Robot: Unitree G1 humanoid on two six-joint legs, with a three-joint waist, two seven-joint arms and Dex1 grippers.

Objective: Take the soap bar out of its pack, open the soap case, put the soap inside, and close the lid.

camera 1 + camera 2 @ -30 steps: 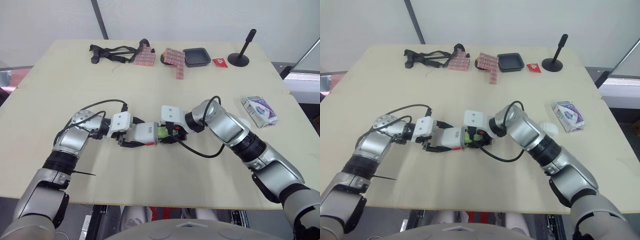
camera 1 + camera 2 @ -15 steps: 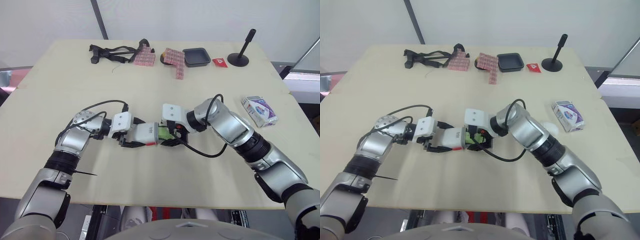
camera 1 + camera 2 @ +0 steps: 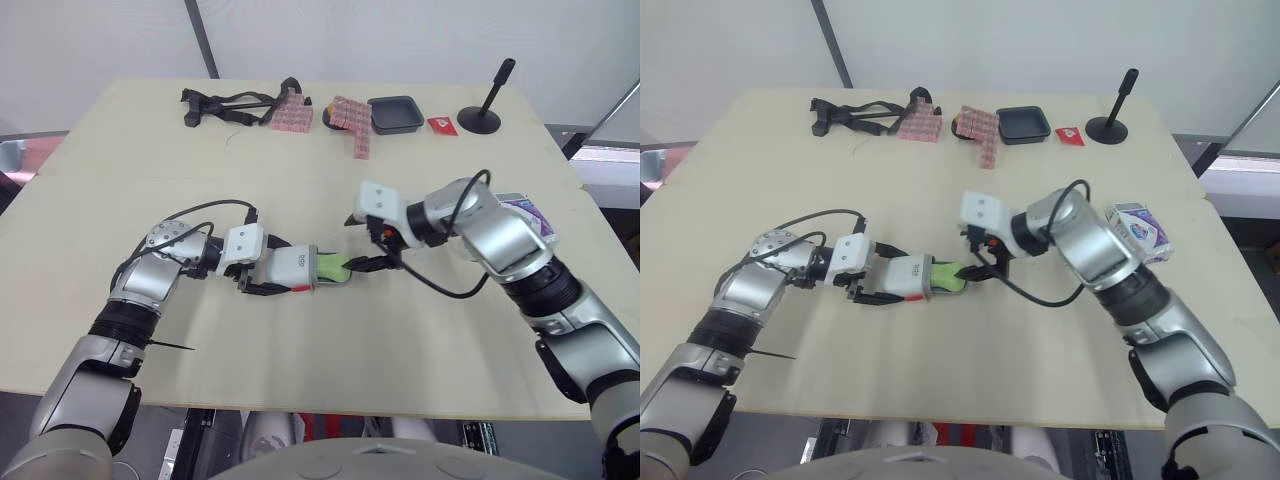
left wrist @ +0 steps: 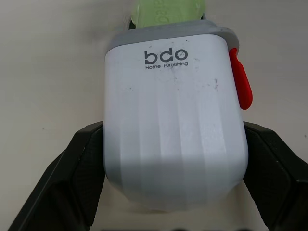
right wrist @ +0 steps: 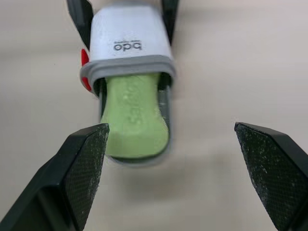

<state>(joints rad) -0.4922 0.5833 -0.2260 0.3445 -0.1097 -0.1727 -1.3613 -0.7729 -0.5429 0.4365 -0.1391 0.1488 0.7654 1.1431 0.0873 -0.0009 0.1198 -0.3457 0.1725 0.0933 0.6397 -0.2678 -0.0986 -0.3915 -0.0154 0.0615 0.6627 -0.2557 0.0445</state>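
- Left arm lies low over the pale wooden counter (image 3: 300, 370), forearm pointing to the robot's right. The left gripper (image 3: 268, 270) has its jaws clamped on the sides of the white plastic soap case with grey rim and red latch (image 4: 173, 125).
- Right arm is bent in from the right. The right gripper (image 3: 362, 242) faces the case's open end, jaws spread wide and touching nothing.
- The pale green soap bar (image 5: 134, 120) is part inside the case, with its end sticking out.
- The case is printed "bdo Home Furnishing". The embossing on the soap is only partly readable.
- The white-and-purple soap pack (image 3: 1137, 228) lies behind the right arm.

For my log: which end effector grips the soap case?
The left end effector clamps the soap case; the right end effector is open, gripping nothing.
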